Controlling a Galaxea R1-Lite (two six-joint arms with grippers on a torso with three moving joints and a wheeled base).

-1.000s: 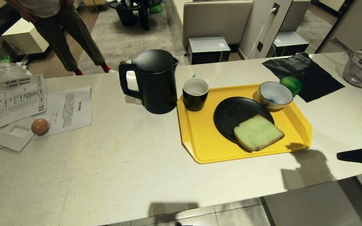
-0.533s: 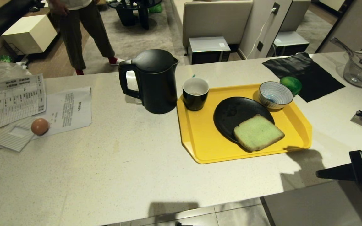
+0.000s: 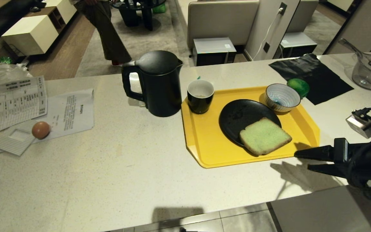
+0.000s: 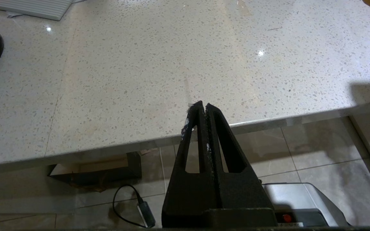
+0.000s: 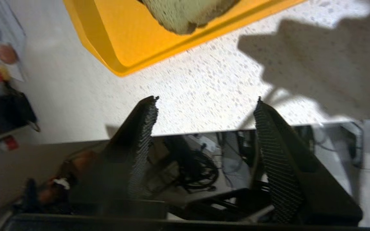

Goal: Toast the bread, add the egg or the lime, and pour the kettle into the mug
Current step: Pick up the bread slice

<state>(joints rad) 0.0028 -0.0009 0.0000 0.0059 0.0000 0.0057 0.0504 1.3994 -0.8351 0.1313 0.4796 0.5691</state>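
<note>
The bread point(image 3: 264, 135), pale green face and tan crust, leans half off a black plate point(image 3: 242, 117) on the yellow tray point(image 3: 204, 151). My right end effector point(image 3: 301, 160) hovers just beside the tray, fingers apart, over the speckled bench point(image 3: 124, 167). Left one's point(image 4: 203, 106) pinched together by the bench edge, tiled floor point(image 4: 316, 154) below.

counter point(image 3: 134, 180) | on it: kettle point(image 3: 159, 83), tray point(image 3: 204, 151), papers point(image 3: 69, 112), egg point(image 3: 41, 130), lime point(image 3: 298, 87)

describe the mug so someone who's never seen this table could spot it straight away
Find the yellow tray. On its far left corner, beside the tall black kettle, stands the mug. It is short, glossy black outside and white inside, unlike the striped bowl.
</note>
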